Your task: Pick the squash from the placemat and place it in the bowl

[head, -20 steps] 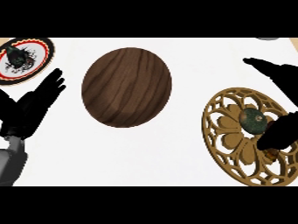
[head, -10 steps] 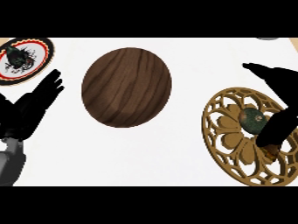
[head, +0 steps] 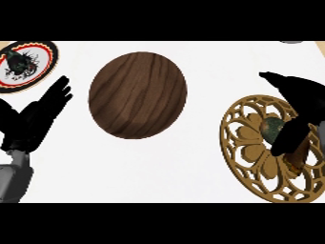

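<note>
r hand point(head: 307, 107) open over squash point(head: 271, 129) on placemat point(head: 247, 143); squash axis hidden. l hand point(head: 30, 119) open.

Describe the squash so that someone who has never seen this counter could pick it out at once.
Start at the gold openwork placemat near the counter's right edge. Near its middle, partly under the right hand, lies the squash, a small dark green rounded thing. The brown wooden bowl in the middle and the patterned plate at far left are both much larger and neither is green.
</note>
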